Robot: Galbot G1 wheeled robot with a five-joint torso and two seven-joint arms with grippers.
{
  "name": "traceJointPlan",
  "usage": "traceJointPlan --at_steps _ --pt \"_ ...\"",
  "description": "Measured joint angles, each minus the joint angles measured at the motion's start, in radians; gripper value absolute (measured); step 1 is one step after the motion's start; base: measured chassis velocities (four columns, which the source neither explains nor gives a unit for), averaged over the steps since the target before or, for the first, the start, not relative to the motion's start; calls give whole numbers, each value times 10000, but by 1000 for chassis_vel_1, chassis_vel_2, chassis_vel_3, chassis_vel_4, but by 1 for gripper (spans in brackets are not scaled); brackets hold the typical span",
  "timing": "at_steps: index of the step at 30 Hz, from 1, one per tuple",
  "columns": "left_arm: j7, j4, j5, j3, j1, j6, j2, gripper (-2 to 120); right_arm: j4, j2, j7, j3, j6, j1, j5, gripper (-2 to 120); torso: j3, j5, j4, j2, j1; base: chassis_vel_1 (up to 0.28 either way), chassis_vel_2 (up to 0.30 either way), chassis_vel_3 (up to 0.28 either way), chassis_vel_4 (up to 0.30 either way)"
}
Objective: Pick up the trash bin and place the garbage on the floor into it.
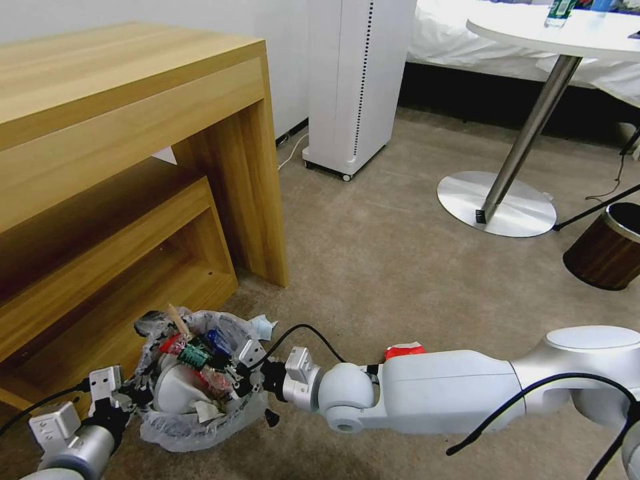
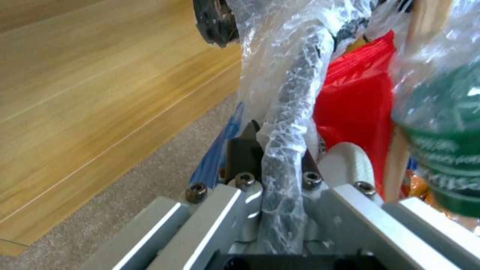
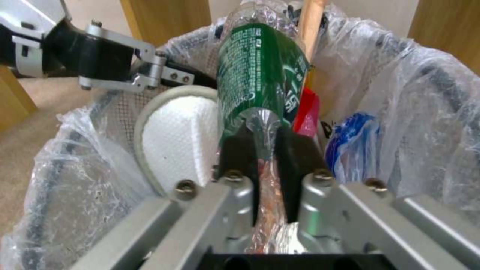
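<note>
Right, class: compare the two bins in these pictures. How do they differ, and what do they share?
The trash bin has a crinkly plastic liner; the brown bin shows none. The trash bin is packed with litter and gripped by the left gripper; the brown bin stands apart, untouched. Both are round and are at floor level.

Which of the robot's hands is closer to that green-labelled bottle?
The right. The right hand is clamped on the bottle over the trash bin. The left hand grips the bin's bag-covered rim, with the bottle beside it.
</note>
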Motion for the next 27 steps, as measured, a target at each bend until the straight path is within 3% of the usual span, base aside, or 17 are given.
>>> traceJointPlan --at_steps 1,8,11,14,16,23,27 --pt "2 19 0 -1 0 -7 -1 1 97 -55 4 89 23 -18 11 22 0 0 0 0 1 0 0 0 0" --pt "5 28 24 -7 9 -15 -61 1 365 -250 -122 201 174 -20 -1 41 0 0 -1 0 0 0 0 0 0" --pt "5 11 57 -34 41 -34 -116 1 480 -354 -198 229 194 -1 -27 57 0 0 -1 1 0 0 0 0 0" --pt "5 -13 64 -36 54 -43 -143 1 490 -372 -195 202 191 -12 -52 61 -1 0 -1 1 0 0 0 0 0" --pt "5 -34 80 -36 65 -68 -170 1 495 -376 -149 154 156 -96 -78 76 0 1 -1 1 0 0 0 0 0" --pt "5 -37 82 -49 69 -89 -200 1 558 -436 -32 31 34 -105 -128 97 0 0 -1 1 0 0 0 0 0" --pt "5 -37 87 -44 38 -118 -222 1 583 -447 75 -162 -130 -2 -288 100 0 0 -1 1 0 0 0 0 0"
